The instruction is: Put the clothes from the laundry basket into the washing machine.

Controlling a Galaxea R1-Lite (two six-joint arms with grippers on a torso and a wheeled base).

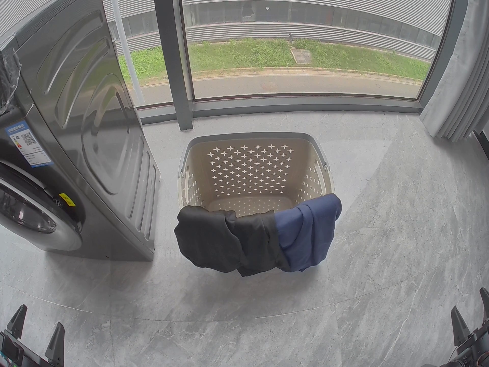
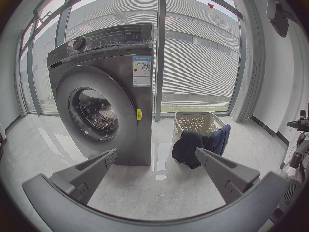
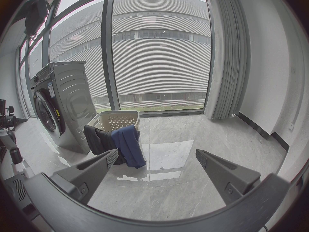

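as they drape over the near rim of the beige star-holed laundry basket (image 1: 254, 137), black garment (image 1: 214, 238) touching navy garment (image 1: 308, 235), left gripper (image 2: 155, 152) and right gripper (image 3: 156, 153) both splayed

light: bright daylight through window (image 1: 305, 52) | glare: pale reflections on floor (image 3: 167, 152) | wrist views — bowed edges, dark corners
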